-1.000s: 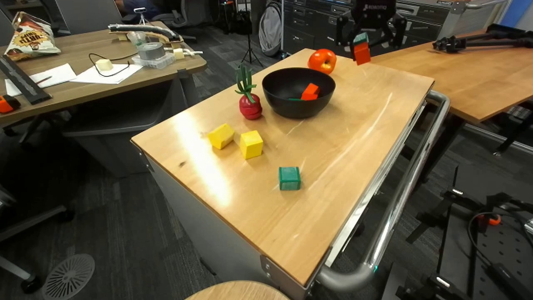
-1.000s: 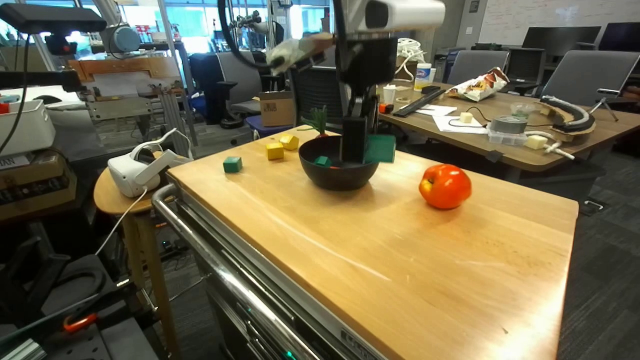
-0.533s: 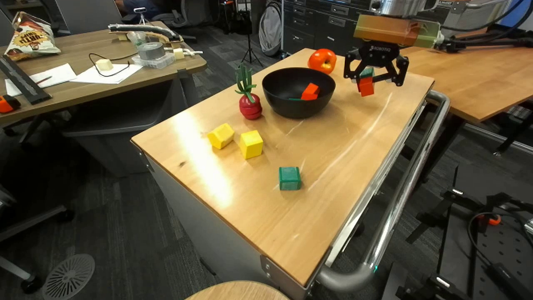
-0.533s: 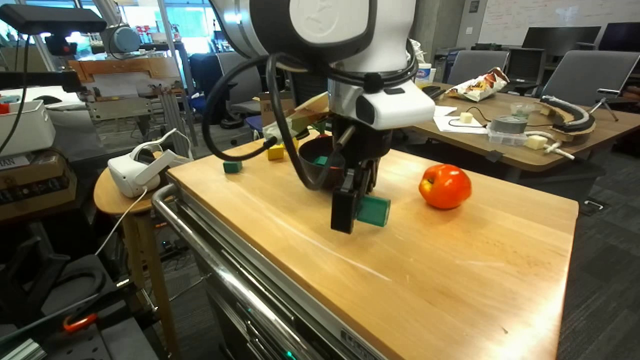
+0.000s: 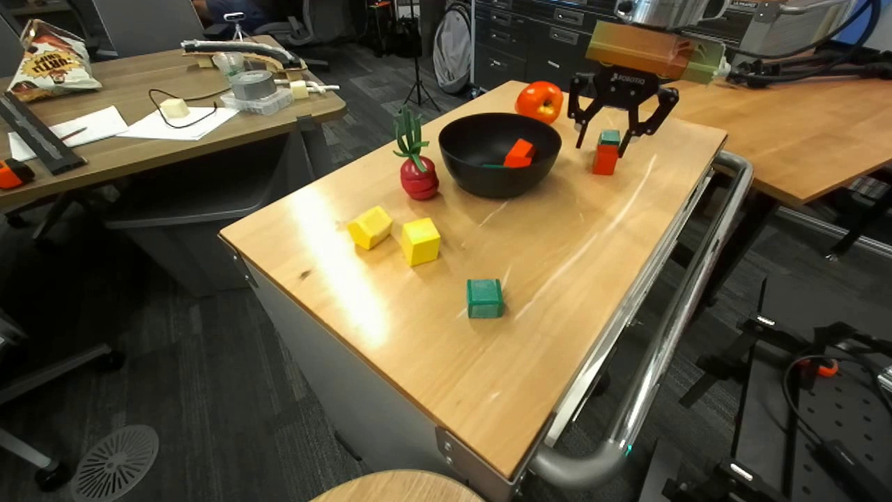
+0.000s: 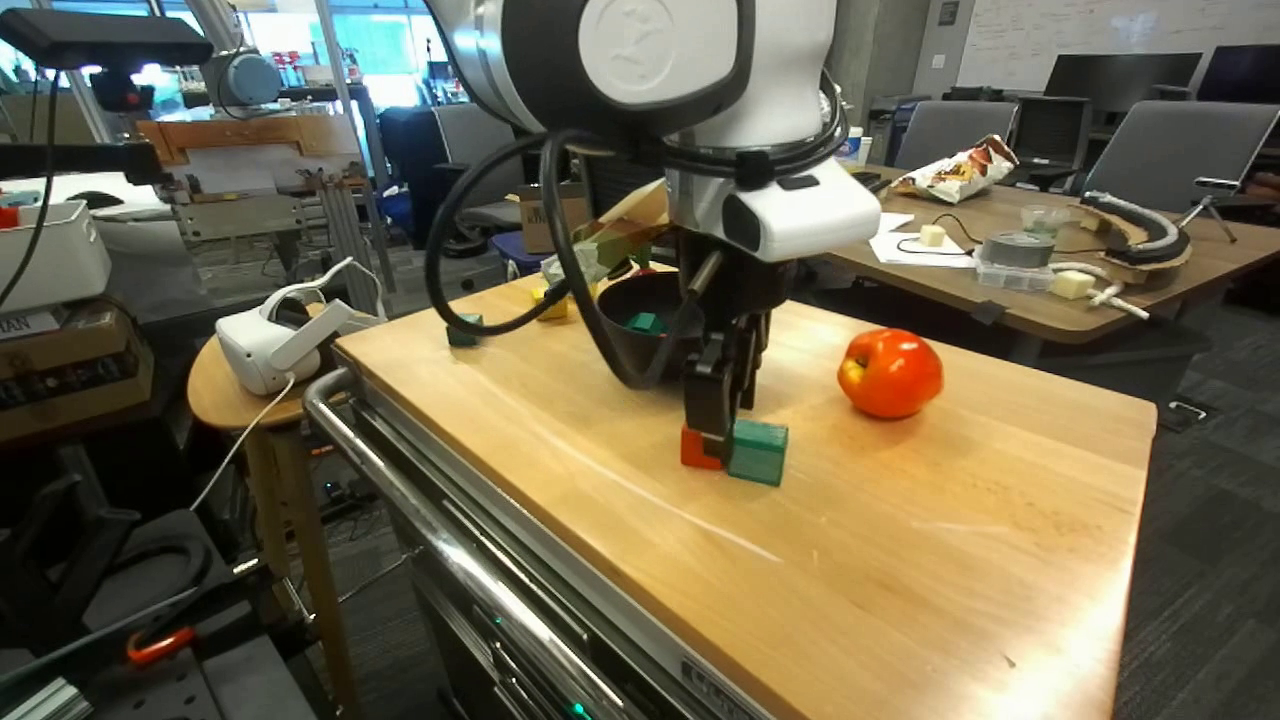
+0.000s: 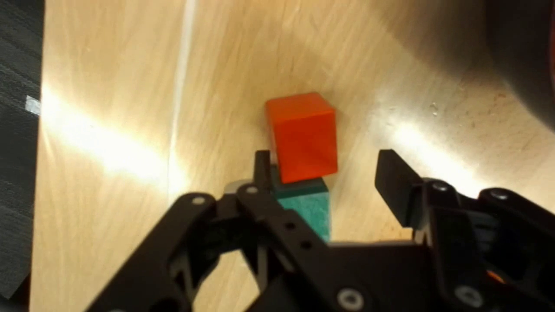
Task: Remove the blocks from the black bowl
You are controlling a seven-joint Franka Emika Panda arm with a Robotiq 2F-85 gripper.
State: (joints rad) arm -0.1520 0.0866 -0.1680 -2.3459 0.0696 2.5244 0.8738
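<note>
2 blocks (image 7: pixel 305 167), red and green, lie between the hand's (image 7: pixel 325 173) parted fingers.

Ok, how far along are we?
Looks done: two yellow blocks and a green cube on the table. In hand: the open gripper straddles a red block and green block resting there. Left: at least one red and one green in the black bowl.

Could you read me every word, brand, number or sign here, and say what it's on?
"ROBOTIQ": the claw.
"TURTLE CHIPS": the chip bag.
"AN", anything before it unclear: the cardboard box at an exterior view's edge.
Too small, blurred or partly hidden to read: cart label, cabinet label, whiteboard writing, brown carton print.
</note>
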